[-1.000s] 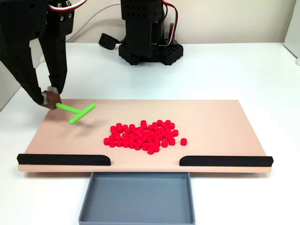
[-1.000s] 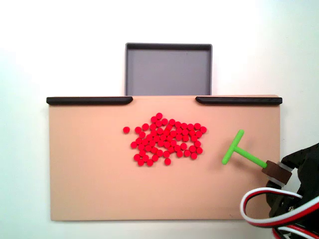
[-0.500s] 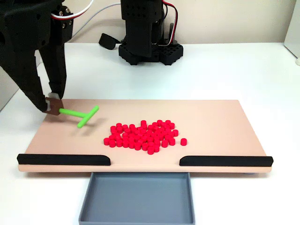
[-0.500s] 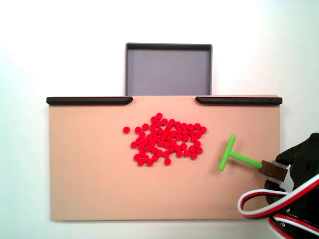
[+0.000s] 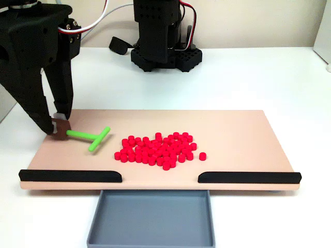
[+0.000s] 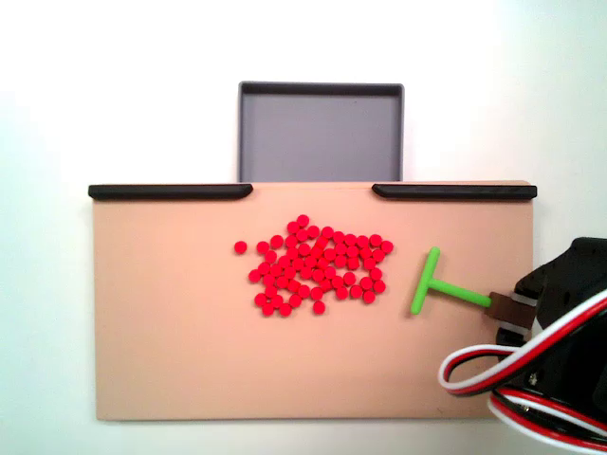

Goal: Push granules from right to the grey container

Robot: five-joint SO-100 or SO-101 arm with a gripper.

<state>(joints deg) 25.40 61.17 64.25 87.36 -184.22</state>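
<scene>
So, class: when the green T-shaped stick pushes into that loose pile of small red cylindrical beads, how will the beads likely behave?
The small red cylindrical beads lie loose and separate, so they will probably scatter rather than move as one block. The tan board looks smooth, so they should slide easily; any tipped onto its side may roll. The green T-shaped stick has a crossbar narrower than the pile, so some will likely slip round its ends.

In a fixed view the black arm rises from its base at about 12 o'clock and reaches over to 9 o'clock, where the pincer (image 5: 58,125) points down with its two fingers closed on a small brown block. In another fixed view the pincer (image 6: 507,310) enters from 4 o'clock, red, white and black wires looping over the wrist.
</scene>
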